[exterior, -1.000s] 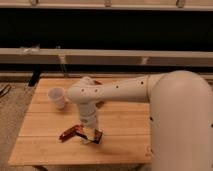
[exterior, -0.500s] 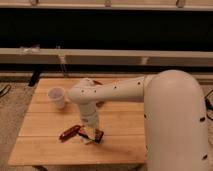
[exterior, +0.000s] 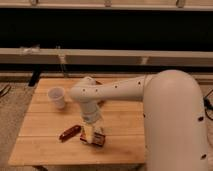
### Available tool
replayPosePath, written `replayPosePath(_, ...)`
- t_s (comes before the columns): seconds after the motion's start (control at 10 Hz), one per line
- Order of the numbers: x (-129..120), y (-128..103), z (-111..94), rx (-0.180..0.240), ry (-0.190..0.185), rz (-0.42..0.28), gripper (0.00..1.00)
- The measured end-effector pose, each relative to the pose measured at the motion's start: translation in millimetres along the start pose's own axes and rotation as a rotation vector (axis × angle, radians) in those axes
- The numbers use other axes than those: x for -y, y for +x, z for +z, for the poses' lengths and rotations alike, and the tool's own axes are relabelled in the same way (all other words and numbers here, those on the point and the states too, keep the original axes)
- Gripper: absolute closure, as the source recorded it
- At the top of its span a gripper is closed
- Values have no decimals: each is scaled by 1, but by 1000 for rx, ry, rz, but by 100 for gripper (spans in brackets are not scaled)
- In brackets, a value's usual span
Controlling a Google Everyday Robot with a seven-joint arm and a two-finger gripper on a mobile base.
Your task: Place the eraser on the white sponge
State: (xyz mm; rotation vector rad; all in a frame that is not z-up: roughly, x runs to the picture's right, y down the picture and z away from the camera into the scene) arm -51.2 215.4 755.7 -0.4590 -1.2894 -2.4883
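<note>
My gripper (exterior: 92, 136) points straight down near the front edge of the wooden table (exterior: 45, 150), at the end of the white arm (exterior: 115, 92) that reaches in from the right. A small dark maroon block, the eraser (exterior: 99, 140), shows right at the gripper's tip, low over the tabletop. I cannot tell whether it is held or lying on the wood. The white sponge is hidden in this view.
A white cup (exterior: 57, 98) stands at the table's back left. A slim glossy red sausage-shaped thing (exterior: 70, 132) lies just left of the gripper. A small reddish-brown object (exterior: 100, 82) peeks out behind the arm. A pale rail and dark wall run behind the table.
The gripper has dropped slightly and come a little toward the table's front edge. The cup and the red sausage-shaped thing have not moved.
</note>
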Motion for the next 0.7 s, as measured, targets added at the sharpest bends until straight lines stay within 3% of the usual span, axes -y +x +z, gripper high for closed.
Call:
replayPosePath(0.1,-5,-3,-3,-16,4,24,20)
replayPosePath(0.7,-4,-2,-2,-15,5,21,20)
